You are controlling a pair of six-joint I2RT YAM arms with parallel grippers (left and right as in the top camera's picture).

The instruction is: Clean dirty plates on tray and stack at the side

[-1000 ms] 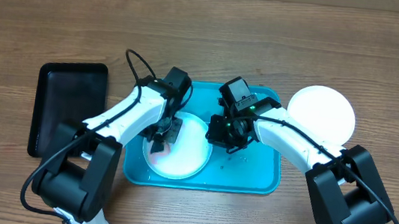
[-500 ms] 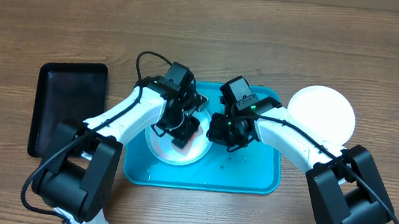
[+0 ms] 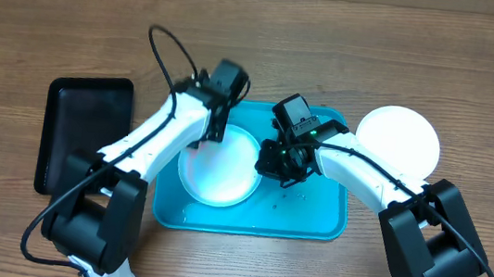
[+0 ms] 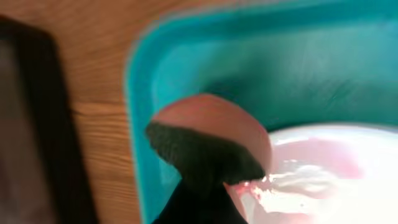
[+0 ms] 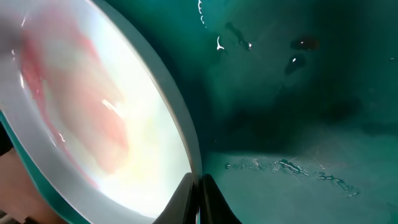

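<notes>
One pink-smeared white plate (image 3: pixel 219 177) on turquoise tray (image 3: pixel 313 213), sponge (image 4: pixel 208 146) at rim

The view from above is bright and sharp, lit evenly from overhead, with small soft shadows under the arms (image 3: pixel 149 135). The lone plate (image 3: pixel 399 142) at 3 o'clock glares pure white. The left wrist view is blurry all over; the sponge (image 4: pixel 211 143) is a fuzzy blob. The right wrist view is dim, with sparkles on the tray (image 5: pixel 298 93) at 12 o'clock.
</notes>
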